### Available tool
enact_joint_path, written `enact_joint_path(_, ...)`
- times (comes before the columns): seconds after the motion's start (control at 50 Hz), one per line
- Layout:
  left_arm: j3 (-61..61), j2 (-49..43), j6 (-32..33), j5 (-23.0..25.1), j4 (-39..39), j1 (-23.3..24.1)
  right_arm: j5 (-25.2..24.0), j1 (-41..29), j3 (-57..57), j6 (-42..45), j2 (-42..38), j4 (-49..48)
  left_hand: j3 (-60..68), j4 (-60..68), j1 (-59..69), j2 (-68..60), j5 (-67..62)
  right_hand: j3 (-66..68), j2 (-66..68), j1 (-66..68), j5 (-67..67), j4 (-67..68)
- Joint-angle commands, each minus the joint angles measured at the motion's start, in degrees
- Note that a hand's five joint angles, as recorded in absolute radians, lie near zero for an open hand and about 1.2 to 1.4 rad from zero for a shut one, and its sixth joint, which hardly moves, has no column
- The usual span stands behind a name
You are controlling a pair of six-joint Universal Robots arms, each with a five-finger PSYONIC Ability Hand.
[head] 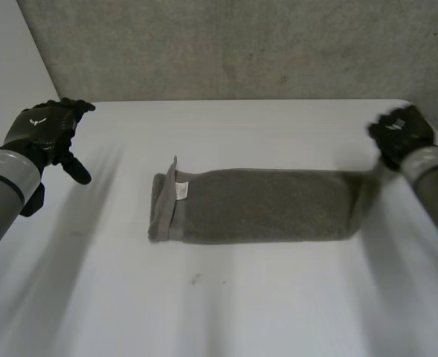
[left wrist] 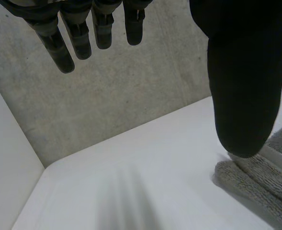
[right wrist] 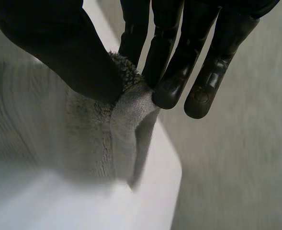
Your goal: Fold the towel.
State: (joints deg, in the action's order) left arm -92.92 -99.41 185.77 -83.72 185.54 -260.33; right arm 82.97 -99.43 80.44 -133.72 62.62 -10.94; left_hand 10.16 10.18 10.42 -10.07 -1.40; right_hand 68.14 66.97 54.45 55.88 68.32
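We saw a folded grey terry towel [head: 263,204] on the white desk [head: 241,305], one end pinched in our right robot hand [head: 401,134], left robot hand [head: 46,130] spread wide, well apart.

Soft, even light, perhaps from overhead, faint shadow along towel [head: 263,204] edge

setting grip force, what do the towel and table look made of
The towel looks like grey terry cloth, probably cotton: fuzzy looped pile, soft drape. The table looks like smooth matte white laminate or painted board; which of the two is unclear.
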Motion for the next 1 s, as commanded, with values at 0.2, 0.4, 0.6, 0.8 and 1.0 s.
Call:
enact_joint_path(0.2, -5.3, 3.6, -0.1, 0.0, 0.4, 0.5, -17.1, -33.9, -11.7, -2.5, -20.2, -11.1, 0.4, 0.4, 0.1, -0.5, 0.8, 11.9, 13.0, 25.6, 14.1, 11.7)
enact_joint_path(0.4, -5.0, 3.0, -0.1, 0.0, 1.7, 0.9, -15.3, -35.9, -17.1, -5.0, -24.3, -10.1, 0.6, 0.5, 0.3, -0.6, 0.7, 11.9, 13.0, 25.6, 14.1, 11.7)
enact_joint_path(0.6, -4.9, 3.3, -0.2, -0.2, 2.7, 2.0, -12.3, -35.9, -26.6, -12.5, -25.9, -6.5, 0.6, 0.5, 0.3, -0.6, 0.7, 11.9, 13.0, 25.6, 14.1, 11.7)
enact_joint_path(0.8, -5.3, 3.3, -0.2, -0.2, 2.7, 2.2, -15.6, -38.1, -26.3, -12.5, -29.8, -2.9, 0.6, 0.5, 0.3, -0.6, 0.7, 11.9, 13.0, 25.6, 14.1, 11.7)
enact_joint_path(1.0, -4.3, 2.6, -0.3, -0.3, 3.5, 3.5, -14.2, -37.9, -25.0, -13.7, -24.3, 1.0, 0.9, 0.9, 0.6, -1.0, 0.3, -58.1, -57.0, -44.4, -55.9, -58.3)
